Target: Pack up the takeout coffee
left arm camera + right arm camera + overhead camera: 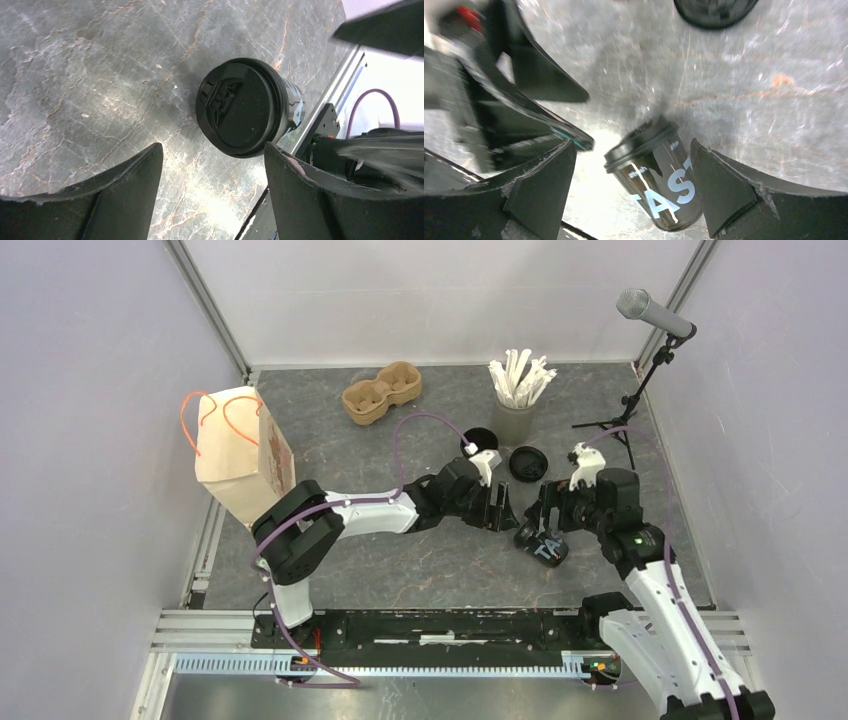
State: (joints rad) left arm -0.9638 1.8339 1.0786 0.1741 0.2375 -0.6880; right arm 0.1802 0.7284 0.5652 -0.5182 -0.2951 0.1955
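Observation:
The takeout coffee (541,543), a small black cup with a black lid and pale lettering, lies on its side on the grey table. In the right wrist view the cup (659,175) lies between the fingers of my right gripper (633,145). Its lid points away, it sits close to the right finger, and a wide gap separates it from the left one. That gripper (542,528) is open. My left gripper (503,514) is also open and holds nothing. In its wrist view the lid (245,107) faces the camera just beyond the fingertips of my left gripper (214,150).
A loose black lid (528,462) and another black round piece (478,440) lie behind the grippers. A paper bag (240,455) stands at the left, with a brown pulp carrier (382,392) and a grey cup of white sticks (517,405) at the back. A microphone stand (650,350) is at the right.

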